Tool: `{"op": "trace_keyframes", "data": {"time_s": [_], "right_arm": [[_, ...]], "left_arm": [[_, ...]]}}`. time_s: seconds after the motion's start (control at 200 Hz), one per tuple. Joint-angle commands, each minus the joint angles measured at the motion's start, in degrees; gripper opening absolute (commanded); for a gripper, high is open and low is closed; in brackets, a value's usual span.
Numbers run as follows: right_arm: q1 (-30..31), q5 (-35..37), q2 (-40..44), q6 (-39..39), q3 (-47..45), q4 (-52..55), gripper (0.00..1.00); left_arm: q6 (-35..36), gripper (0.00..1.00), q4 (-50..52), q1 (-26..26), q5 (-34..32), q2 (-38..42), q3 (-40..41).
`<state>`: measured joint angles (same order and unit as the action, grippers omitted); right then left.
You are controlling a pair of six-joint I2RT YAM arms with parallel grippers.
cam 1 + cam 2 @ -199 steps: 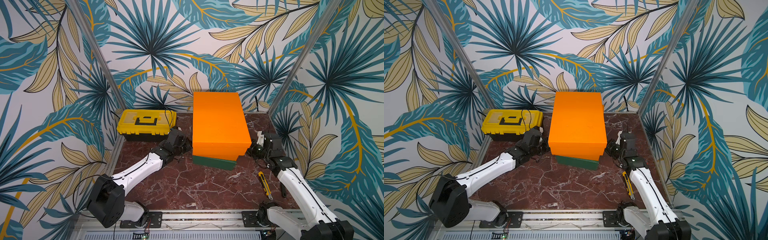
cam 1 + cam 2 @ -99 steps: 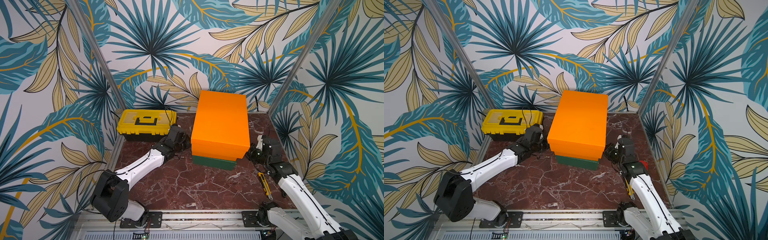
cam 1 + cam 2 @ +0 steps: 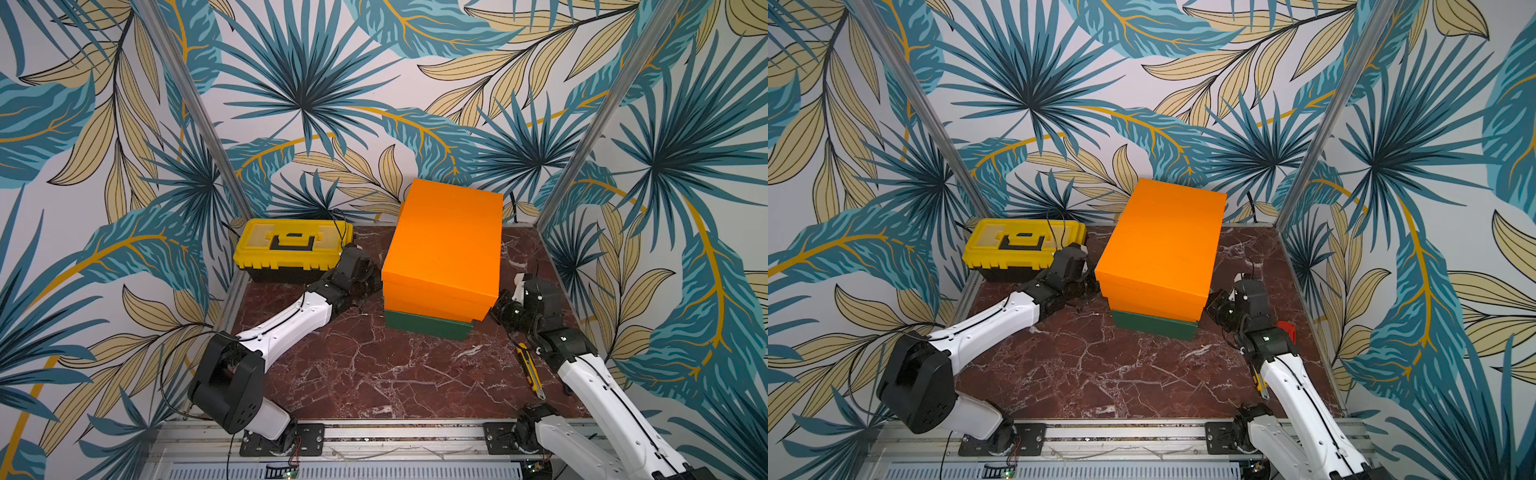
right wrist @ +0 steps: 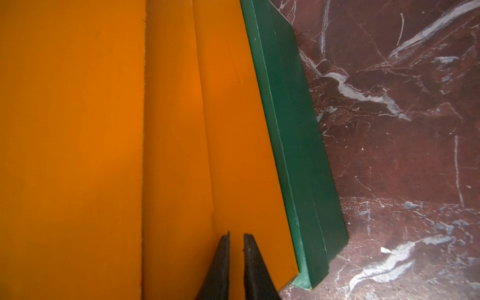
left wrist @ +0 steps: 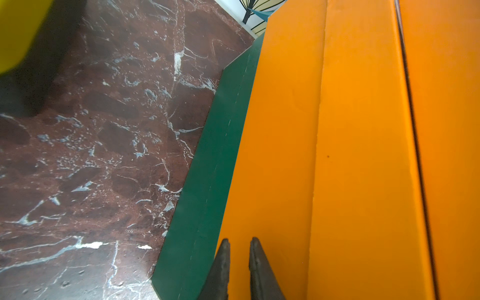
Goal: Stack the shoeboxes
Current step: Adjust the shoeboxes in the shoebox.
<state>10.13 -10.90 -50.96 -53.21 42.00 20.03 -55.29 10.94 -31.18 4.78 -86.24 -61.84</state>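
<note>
3 shoeboxes are found stacked at back-centre of the table point(image 3: 374, 365), slightly to the right. The green box point(image 3: 428, 326) is laid on the table, the middle orange box point(image 3: 432, 305) is set on it, and the top orange box point(image 3: 446, 245) is set on that.

Long axes are run roughly front-to-back, with far ends swung a bit to the right in both top views. The 3 are not lined up exactly: the top orange box point(image 3: 1163, 241) is seen twisted slightly vs. the green box point(image 3: 1154, 326), whose near right corner is left tucked under the overhang. All are lying flat, lids up. Faces are seen as plain single colour on every side shown.

The left gripper point(image 3: 374, 282) is placed at the stack's left side, near end. In the left wrist view the left gripper point(image 5: 240, 249) is shown almost closed, a thin slit left between the fingers point(image 5: 223, 262) and nothing caught in it. Tips are lined up w/ the middle orange box point(image 5: 272, 155) wall, just above the green box point(image 5: 207, 181). Contact can't be told.

The right gripper point(image 3: 496, 309) is mirrored at the right side. The right gripper point(image 4: 236, 246) is likewise nearly closed and holding nothing, w/ tips at the middle orange box point(image 4: 233, 130).

A yellow-black toolbox point(image 3: 291, 245) is set at back left. A yellow knife point(image 3: 530, 368) is lying by the right arm.
</note>
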Motion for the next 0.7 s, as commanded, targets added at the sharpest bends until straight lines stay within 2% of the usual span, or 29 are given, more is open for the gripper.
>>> {"op": "trace_keyframes", "data": {"time_s": [0.0, 0.16, 0.305, 0.481, 0.696], "right_arm": [[2.35, -2.34, -1.06, 2.25, -0.63, 0.46, 0.15], [2.18, -0.89, -3.48, 4.21, 1.12, 0.22, 0.15], [0.94, 0.83, -5.56, 7.01, 3.91, 2.2, 0.15], [-5.06, -0.47, -6.95, 10.05, 7.22, 5.19, 0.15], [-9.92, -0.97, -9.23, 13.6, 13.07, 7.87, 0.15]], "left_arm": [[1.76, 0.17, -1.18, -2.57, 3.71, -0.28, -0.67], [1.76, 0.17, -1.14, -2.23, 2.45, 2.26, 1.34], [2.48, 0.17, 1.33, 0.36, 1.9, 5.46, 2.29], [4.43, 0.17, 4.43, 4.44, -1.43, 11.35, 3.53], [8.69, 0.2, 6.55, 5.69, -7.66, 17.88, 2.49]]}}
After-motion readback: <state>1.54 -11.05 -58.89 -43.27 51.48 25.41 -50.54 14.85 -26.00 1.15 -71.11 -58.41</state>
